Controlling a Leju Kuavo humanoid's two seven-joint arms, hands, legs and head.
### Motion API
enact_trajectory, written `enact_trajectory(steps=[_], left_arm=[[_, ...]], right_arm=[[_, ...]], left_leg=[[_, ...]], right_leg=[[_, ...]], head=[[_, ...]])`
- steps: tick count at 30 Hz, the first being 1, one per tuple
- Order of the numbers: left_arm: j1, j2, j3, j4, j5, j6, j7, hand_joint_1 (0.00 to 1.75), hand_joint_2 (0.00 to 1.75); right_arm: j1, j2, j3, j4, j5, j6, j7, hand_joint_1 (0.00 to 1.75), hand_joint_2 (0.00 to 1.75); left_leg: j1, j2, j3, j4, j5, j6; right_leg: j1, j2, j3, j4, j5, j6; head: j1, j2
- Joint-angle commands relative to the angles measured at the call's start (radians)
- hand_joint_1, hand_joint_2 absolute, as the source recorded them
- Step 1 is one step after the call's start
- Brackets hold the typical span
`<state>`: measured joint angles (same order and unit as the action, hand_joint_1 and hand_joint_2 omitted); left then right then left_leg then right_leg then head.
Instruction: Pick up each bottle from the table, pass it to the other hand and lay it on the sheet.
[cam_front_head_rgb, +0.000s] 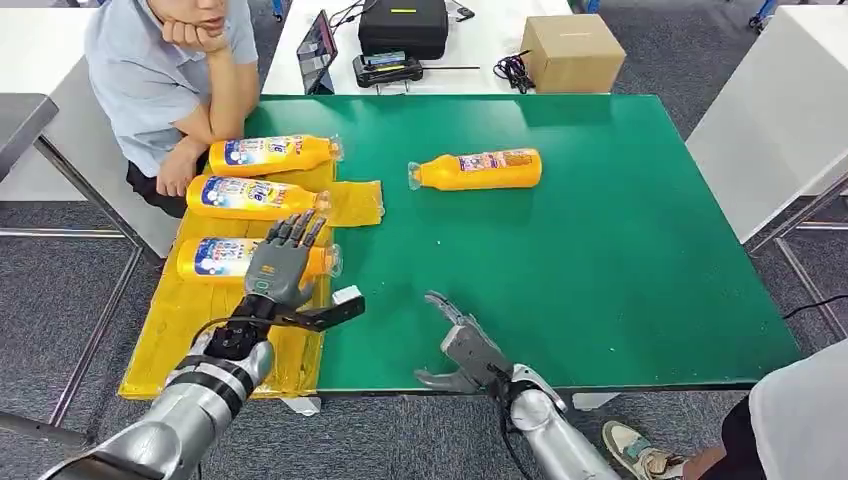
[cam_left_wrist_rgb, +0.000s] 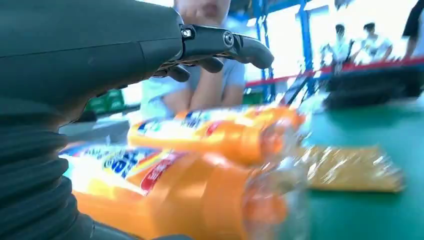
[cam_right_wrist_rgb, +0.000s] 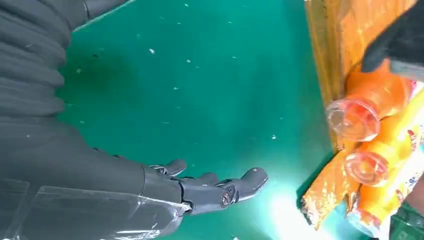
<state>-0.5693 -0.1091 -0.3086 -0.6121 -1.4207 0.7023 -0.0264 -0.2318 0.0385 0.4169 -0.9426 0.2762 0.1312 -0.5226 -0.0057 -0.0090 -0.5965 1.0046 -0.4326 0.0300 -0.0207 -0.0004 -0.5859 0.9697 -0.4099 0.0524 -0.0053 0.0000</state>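
left robot hand (cam_front_head_rgb: 283, 262) open over nearest bottle (cam_front_head_rgb: 225, 257); caps face right wrist.

Green-topped table (cam_front_head_rgb: 600, 250) dead ahead, silver legs, fills most of my fwd view. Floor: grey carpet (cam_front_head_rgb: 60, 300), mottled, all round. White table (cam_front_head_rgb: 480, 45) butted at 12 o'clock, carrying black case (cam_front_head_rgb: 403, 25), tablet on stand (cam_front_head_rgb: 317, 48), black handset (cam_front_head_rgb: 381, 68), cable coil (cam_front_head_rgb: 515, 70), cardboard box (cam_front_head_rgb: 572, 52). White tables also at 2 o'clock (cam_front_head_rgb: 770, 130) and 10 o'clock (cam_front_head_rgb: 40, 60). Person in pale blue shirt (cam_front_head_rgb: 165, 70) seated at 11 o'clock, elbow on table edge. Another person's shoe (cam_front_head_rgb: 635, 455) at 5 o'clock. From left wrist cam: bright daylight far side, blue uprights (cam_left_wrist_rgb: 305, 45), figures standing (cam_left_wrist_rgb: 357, 47) beyond, blurred.
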Motion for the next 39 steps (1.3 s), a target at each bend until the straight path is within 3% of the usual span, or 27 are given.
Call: enact_trajectory(steps=[1,4,5,6,7,8,10,11,13,16,21,22,26,28,32,33,39], left_arm=[[0.292,-0.046,0.062,-0.688,-0.07,-0.004,-0.123,0.0,1.75],[0.417,-0.078,0.05,-0.975,-0.069,-0.004,-0.212,0.0,1.75],[0.417,-0.078,0.05,-0.975,-0.069,-0.004,-0.212,0.0,1.75],[0.497,-0.134,0.075,-1.117,-0.012,-0.004,-0.328,0.0,1.75],[0.56,-0.232,0.171,-1.127,0.076,-0.004,-0.529,0.0,1.75],[0.56,-0.232,0.171,-1.127,0.076,-0.004,-0.529,0.0,1.75],[0.656,-0.24,0.146,-1.02,0.399,-0.004,-0.607,0.0,1.75],[0.664,-0.24,0.125,-1.005,0.426,-0.004,-0.589,0.0,1.75],[0.663,-0.164,-0.041,-0.858,0.803,-0.004,-0.535,0.0,1.75],[0.69,-0.137,-0.049,-0.866,0.929,-0.004,-0.547,0.0,1.75],[0.707,-0.112,-0.07,-0.899,1.07,-0.004,-0.564,0.0,1.75],[0.715,-0.109,-0.076,-0.921,1.111,-0.004,-0.572,0.0,1.75],[0.706,-0.091,-0.102,-0.951,1.162,-0.004,-0.572,0.0,1.75],[0.697,-0.105,-0.089,-0.958,1.142,-0.004,-0.582,0.0,1.75],[0.69,-0.098,-0.099,-0.972,1.169,-0.004,-0.556,0.0,1.75],[0.691,-0.097,-0.1,-0.976,1.173,-0.004,-0.552,0.0,1.75],[0.678,-0.081,-0.115,-0.981,1.239,-0.006,-0.51,0.0,1.75]], right_arm=[[0.078,-0.04,-0.039,-0.085,-0.002,-0.025,0.004,0.0,1.75],[0.137,-0.044,-0.061,-0.142,-0.001,-0.053,0.012,0.0,1.75],[0.137,-0.044,-0.061,-0.142,-0.001,-0.053,0.012,0.0,1.75],[0.168,-0.038,-0.077,-0.179,-0.018,-0.064,0.002,0.0,1.75],[0.194,-0.029,-0.103,-0.214,-0.049,-0.076,-0.007,0.0,1.75],[0.194,-0.029,-0.103,-0.214,-0.049,-0.076,-0.007,0.0,1.75],[0.273,-0.017,-0.159,-0.352,-0.108,-0.114,-0.013,0.0,1.75],[0.289,-0.015,-0.172,-0.382,-0.119,-0.111,-0.007,0.0,0.0],[0.359,-0.016,-0.229,-0.547,-0.102,-0.178,-0.001,0.0,0.0],[0.398,-0.022,-0.277,-0.662,-0.04,-0.23,0.052,0.0,0.0],[0.387,-0.017,-0.312,-0.665,-0.033,-0.262,0.154,0.0,0.0],[0.372,-0.021,-0.307,-0.657,0.042,-0.338,0.195,0.0,0.0],[0.328,-0.052,-0.289,-0.628,0.057,-0.349,0.196,0.0,0.0],[0.291,-0.094,-0.252,-0.598,0.285,-0.471,0.177,0.0,0.0],[0.278,-0.132,-0.233,-0.575,0.45,-0.522,0.219,0.0,0.0],[0.28,-0.141,-0.232,-0.571,0.498,-0.543,0.228,0.0,1.75],[0.272,-0.208,-0.188,-0.494,0.781,-0.606,0.336,0.0,1.75]], left_leg=[[0.001,0.001,0.002,0.001,-0.002,-0.002],[0.001,0.001,0.001,0.001,-0.002,-0.001],[0.001,0.001,0.002,0.002,-0.004,-0.002],[0.001,0.001,-0.001,0.002,-0.003,-0.001],[0.002,0.001,0.002,0.003,-0.005,-0.002],[0.001,0.002,-0.002,0.002,-0.003,-0.001],[0.001,0.002,-0.001,0.001,-0.004,-0.001],[0.0,0.003,0.001,-0.001,-0.004,-0.001],[-0.001,0.001,0.001,-0.001,-0.005,-0.001],[-0.002,-0.003,-0.002,-0.001,-0.003,-0.001],[0.0,0.0,0.0,0.0,-0.005,-0.001],[0.0,0.001,-0.001,-0.001,-0.004,-0.001],[0.001,0.002,0.001,0.0,-0.005,-0.001],[0.0,0.003,0.001,-0.001,-0.004,-0.001],[0.001,0.002,0.001,0.0,-0.004,-0.001],[0.0,0.002,0.0,-0.001,-0.003,-0.001],[0.0,0.001,0.001,-0.001,-0.003,0.0]], right_leg=[[0.001,0.0,0.003,0.0,-0.002,-0.002],[0.001,0.0,0.001,0.0,-0.002,-0.001],[0.002,0.0,0.003,0.0,-0.003,-0.002],[0.001,0.0,0.0,0.0,-0.002,-0.001],[0.002,0.0,0.002,0.002,-0.004,-0.002],[0.001,0.001,-0.001,0.001,-0.002,-0.002],[0.001,0.002,0.0,0.0,-0.002,-0.002],[0.0,0.002,0.001,-0.001,-0.002,-0.001],[-0.001,0.0,0.001,-0.001,-0.003,-0.002],[-0.001,-0.004,-0.002,0.0,-0.003,-0.002],[0.0,-0.001,0.0,-0.001,-0.003,-0.002],[0.0,0.0,-0.001,-0.001,-0.002,-0.002],[0.001,0.001,0.001,-0.001,-0.003,-0.003],[0.001,0.002,0.001,-0.001,-0.002,-0.002],[0.001,0.002,0.001,-0.001,-0.002,-0.003],[0.001,0.002,0.0,-0.002,-0.001,-0.002],[0.001,0.001,0.001,-0.003,-0.001,-0.002]], head=[[0.0,0.0],[0.001,0.0],[0.0,0.0],[0.0,0.0],[0.0,0.0],[0.0,0.0],[0.0,0.0],[0.0,0.0],[0.0,0.0],[0.0,0.0],[0.0,0.0],[0.0,0.0],[0.0,0.0],[0.0,0.0],[0.0,0.0],[0.0,0.0],[0.0,0.0]])
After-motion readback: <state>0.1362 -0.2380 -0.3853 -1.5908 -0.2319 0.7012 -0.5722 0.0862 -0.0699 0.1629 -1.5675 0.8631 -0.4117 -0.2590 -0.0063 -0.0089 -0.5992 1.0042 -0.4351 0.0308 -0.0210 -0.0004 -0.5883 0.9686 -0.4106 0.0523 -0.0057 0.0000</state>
